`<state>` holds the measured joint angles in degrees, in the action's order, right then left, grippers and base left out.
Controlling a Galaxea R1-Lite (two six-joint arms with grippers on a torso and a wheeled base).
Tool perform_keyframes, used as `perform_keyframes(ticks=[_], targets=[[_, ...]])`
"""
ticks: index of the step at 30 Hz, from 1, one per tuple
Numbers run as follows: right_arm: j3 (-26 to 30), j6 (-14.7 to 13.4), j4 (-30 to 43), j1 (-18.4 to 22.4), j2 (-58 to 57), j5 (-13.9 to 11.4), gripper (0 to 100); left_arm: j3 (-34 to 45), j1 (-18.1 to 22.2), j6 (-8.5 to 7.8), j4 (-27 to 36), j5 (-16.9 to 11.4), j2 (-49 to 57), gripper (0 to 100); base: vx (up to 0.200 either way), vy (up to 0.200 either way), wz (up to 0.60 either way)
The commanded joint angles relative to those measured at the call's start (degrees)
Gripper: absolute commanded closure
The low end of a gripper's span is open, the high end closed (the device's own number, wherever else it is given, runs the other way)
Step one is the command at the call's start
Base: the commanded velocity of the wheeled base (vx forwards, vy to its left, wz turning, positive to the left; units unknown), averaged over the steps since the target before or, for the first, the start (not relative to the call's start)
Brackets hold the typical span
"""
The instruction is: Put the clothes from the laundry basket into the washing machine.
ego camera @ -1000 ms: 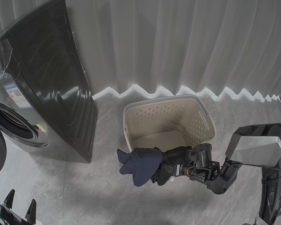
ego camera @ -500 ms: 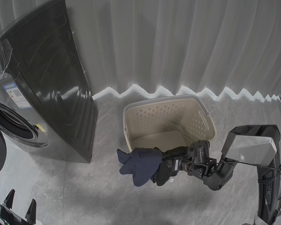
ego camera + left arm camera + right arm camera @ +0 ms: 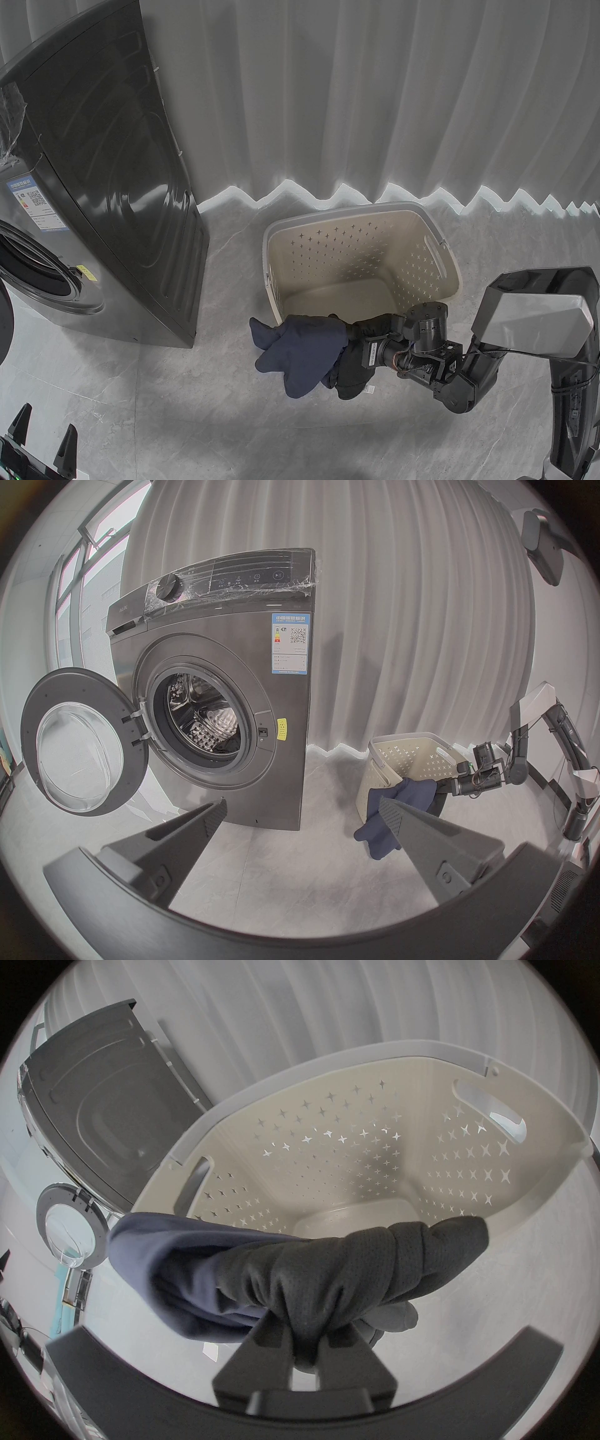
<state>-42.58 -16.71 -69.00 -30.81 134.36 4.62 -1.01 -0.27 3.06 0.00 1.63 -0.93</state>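
1. Since a second ago, the right arm's elbow and wrist have shifted slightly toward the robot's left and a little lower; the cloth bundle has hardly moved.
2. Right gripper (image 3: 306, 1341): jaws pinched nearly closed on a bunched fold of a dark grey garment (image 3: 350, 1266).
3. A navy blue garment (image 3: 303, 356) lies in the same bundle, on the side toward the washing machine. Whether the jaws clamp it or it only lies against the grey fold cannot be told.
4. Both garments lie draped over the near rim of the beige laundry basket (image 3: 359, 215), above the grey floor (image 3: 206, 406).
5. Handling, as a judgement: light, soft and limp, so they will droop and swing. The best hold is a thick gathered fold; the blue piece could slide free.
6. Washing machine (image 3: 287, 749) stands well apart on the left, its round door (image 3: 75, 742) swung open and the drum (image 3: 200, 714) exposed.
7. Left gripper (image 3: 301, 805) hangs low, jaws spread wide, holding nothing.
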Motion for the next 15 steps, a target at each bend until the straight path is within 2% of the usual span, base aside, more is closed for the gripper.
perform_keyframes(ticks=[1,11,15], targets=[[4.6,-1.7,-0.3,-2.5,-7.0,-0.1,100,0.9,0.0,0.02,0.0,-0.1,0.5,0,0.0,0.0,0.0],[13.6,-3.8,-1.1,-4.6,-25.7,0.5,100,0.9,0.0,0.02,0.0,0.0,0.5,0,0.0,0.0,0.0],[15.8,-3.4,-1.2,-5.0,-34.3,-0.3,100,0.9,0.0,0.02,0.0,-0.1,0.5,0,0.0,0.0,0.0]])
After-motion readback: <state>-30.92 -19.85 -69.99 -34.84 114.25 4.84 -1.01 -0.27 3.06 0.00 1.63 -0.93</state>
